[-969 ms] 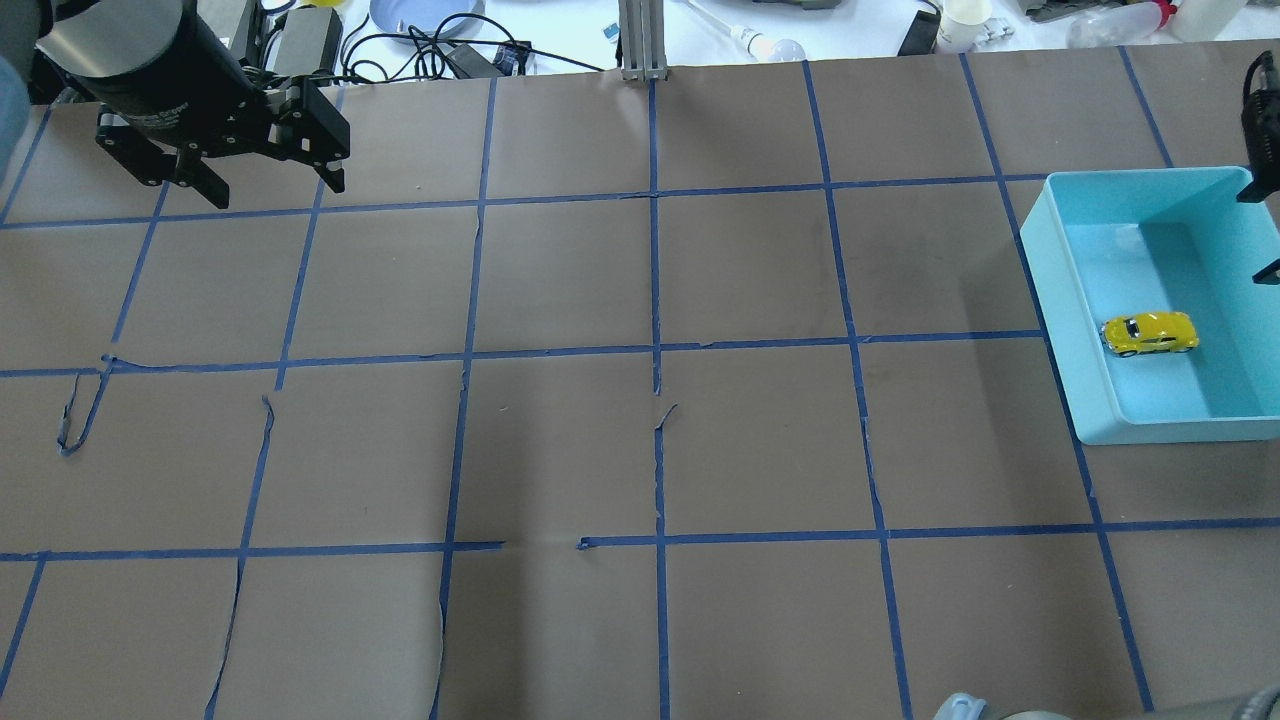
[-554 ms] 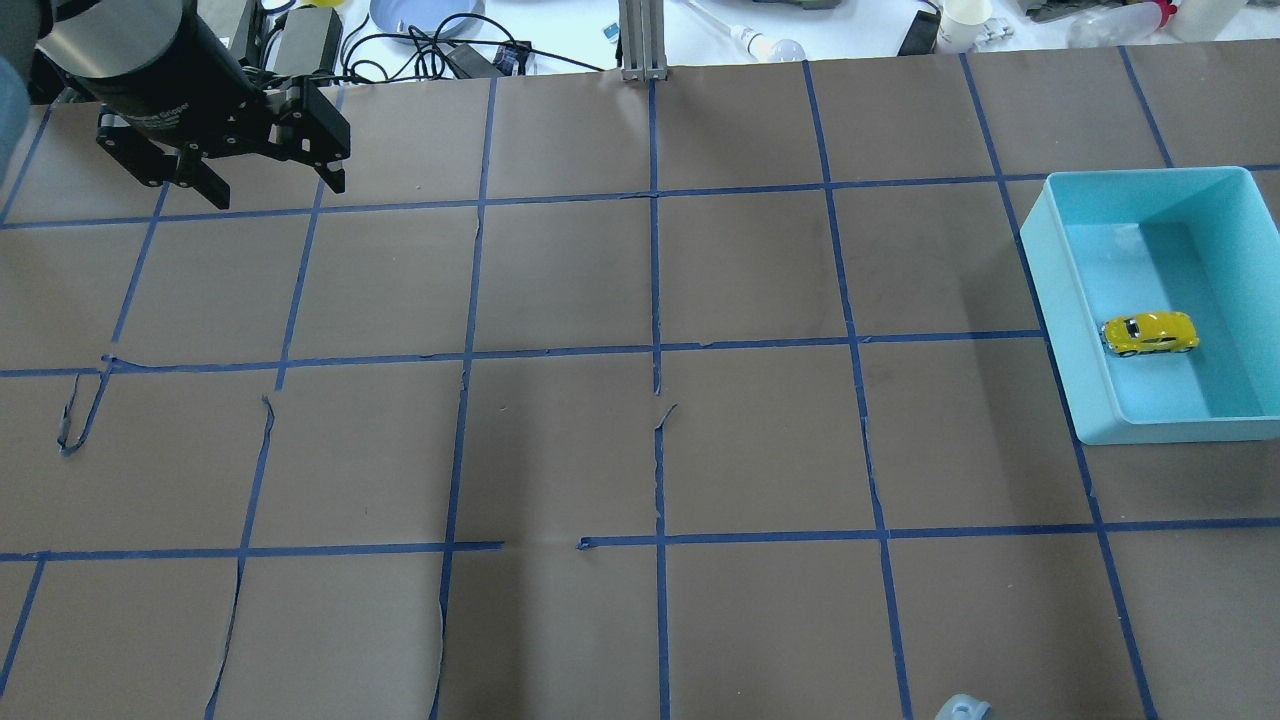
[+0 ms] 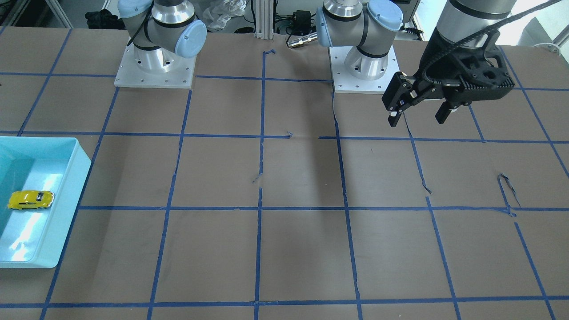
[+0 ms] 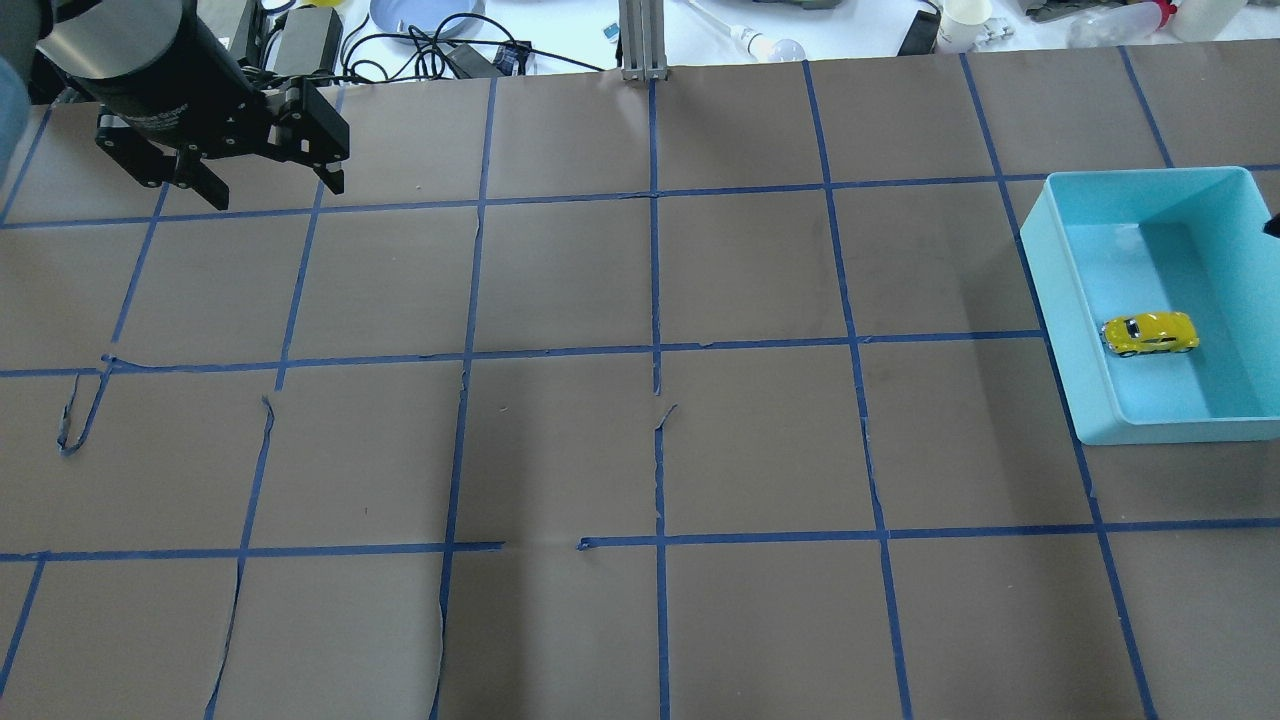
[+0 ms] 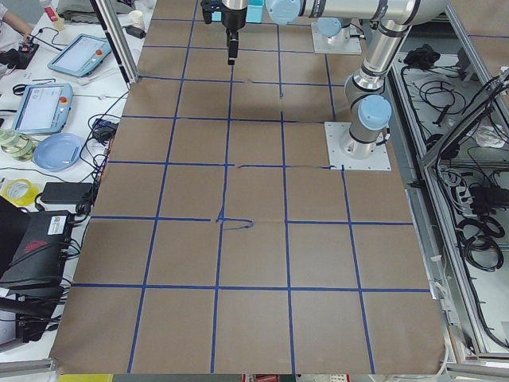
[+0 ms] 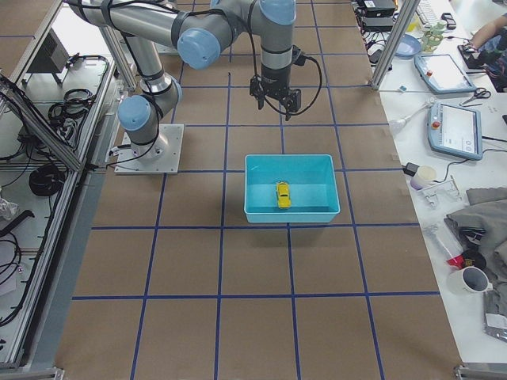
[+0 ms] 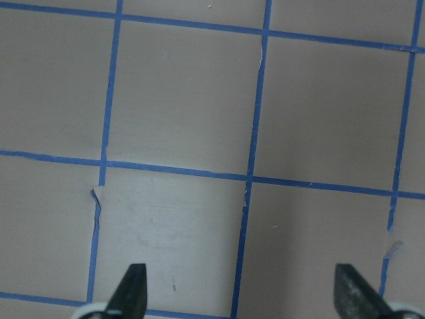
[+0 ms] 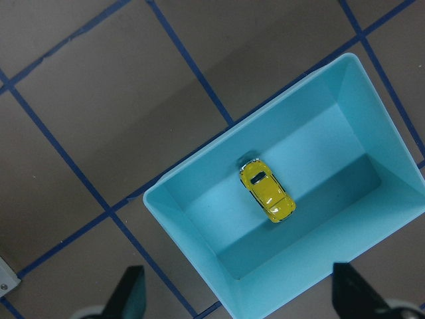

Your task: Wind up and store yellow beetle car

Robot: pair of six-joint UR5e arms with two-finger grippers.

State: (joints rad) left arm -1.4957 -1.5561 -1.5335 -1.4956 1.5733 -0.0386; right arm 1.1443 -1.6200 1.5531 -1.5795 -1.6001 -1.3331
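The table (image 4: 560,450), covered in brown paper with a blue tape grid, carries one container: the teal bin (image 4: 1140,195). All positions below are given relative to this bin.

The left gripper (image 3: 418,120) hangs above the table surface at the end opposite the bin, well apart from it. Its jaws stand apart and hold nothing.

The right gripper (image 8: 242,296) hangs high above the bin, clear of the rim. Its wrist view takes in most of the bin from above. Its fingertips are spread wide with nothing between them.

The yellow beetle car (image 4: 1150,333) rests inside the bin, on the bin floor, upright on its wheels and about midway along the bin's length. Neither gripper touches it.

Step in hand: judged from this layout, the storing step is complete, since the car lies free in the bin. Whether the spring is wound cannot be told from these views.

Next move: probably only a retreat. It calls for lifting the right arm away from the bin without touching its walls, and for parking both arms.
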